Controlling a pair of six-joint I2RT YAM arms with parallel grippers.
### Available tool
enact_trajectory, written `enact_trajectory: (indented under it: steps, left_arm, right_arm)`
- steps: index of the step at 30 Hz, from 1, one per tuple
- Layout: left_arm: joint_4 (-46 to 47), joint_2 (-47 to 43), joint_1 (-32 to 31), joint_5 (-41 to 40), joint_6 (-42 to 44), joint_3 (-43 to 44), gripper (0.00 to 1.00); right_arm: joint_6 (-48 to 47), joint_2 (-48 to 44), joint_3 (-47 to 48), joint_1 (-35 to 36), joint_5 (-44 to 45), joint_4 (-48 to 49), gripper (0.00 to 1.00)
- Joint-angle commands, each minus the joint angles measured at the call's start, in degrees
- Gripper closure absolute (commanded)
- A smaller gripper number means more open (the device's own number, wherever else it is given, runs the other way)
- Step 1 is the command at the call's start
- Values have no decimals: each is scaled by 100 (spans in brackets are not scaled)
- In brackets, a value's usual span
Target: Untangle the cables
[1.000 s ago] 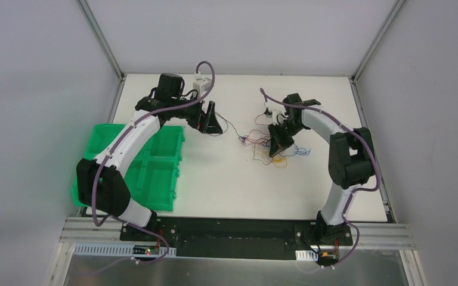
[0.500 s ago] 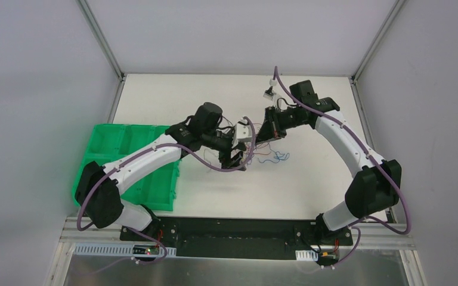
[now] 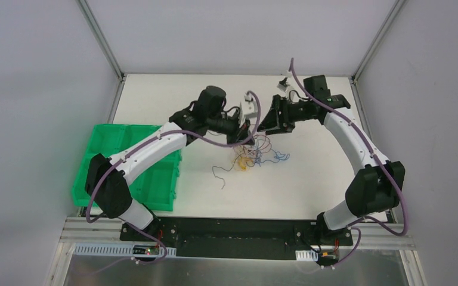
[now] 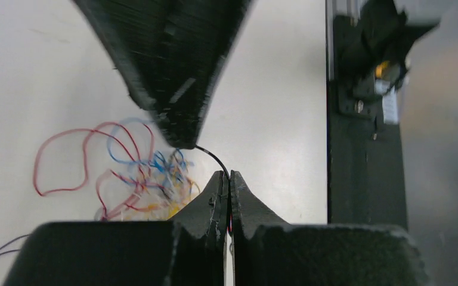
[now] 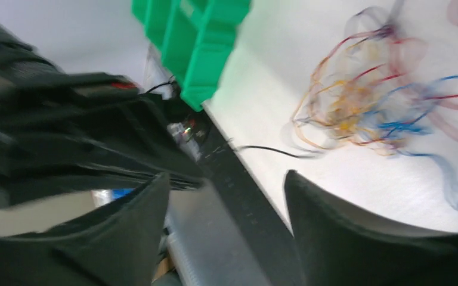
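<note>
left gripper (image 4: 227, 176) pinched fully closed on the dark grey cable (image 4: 210, 156), which arcs up-left to the black tip at frame top; right gripper (image 5: 223, 176) fingers spread wide, nothing between them; cables (image 3: 255, 154) bunched mid-frame on the table (image 3: 334, 179), just below both grippers, long axis roughly left-right; only the left wrist view shows the pinch; the top view shows a stray strand trailing lower left

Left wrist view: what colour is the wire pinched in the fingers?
Nearly black: a dark grey wire, clearest in left wrist view.
</note>
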Motion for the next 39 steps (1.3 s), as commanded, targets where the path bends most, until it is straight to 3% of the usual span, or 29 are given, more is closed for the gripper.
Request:
enact_trajectory:
  steps: [1,3,7,11,15,22,30,39]
  left_arm:
    - [132,376,410,728,-2338,1434,100]
    - [129,613,460,1036,-3013,1821,100]
    - [251,954,539,1077,-3968,2264,100]
    - [1386,1128,733,1413,-5209,2408,100]
    - [2557,1187,761,1757,-6119,2515,100]
    - [2959,1196,765,1963,-6538,3004,100]
    - [2646,1277,927,1674,-6492,4040,100]
    - [1639,1560,1670,1250,-5679,6380,100]
  right_arm:
    - [-538,-423,279,-721,645,465,19]
    - [-671,-870,-15,-864,799,1018,10]
    - [-754,-2014,-989,-786,408,2737,1]
    - [-1227,-2808,-2084,-68,1085,4332,1]
    - [-1312,-2572,-2754,405,2073,5335,2]
    - [-1415,-1437,-3349,704,2790,7102,29]
    - [-1721,-402,-3343,819,3074,7616,65]
    - [-3233,-349,-4216,309,2928,7084,76]
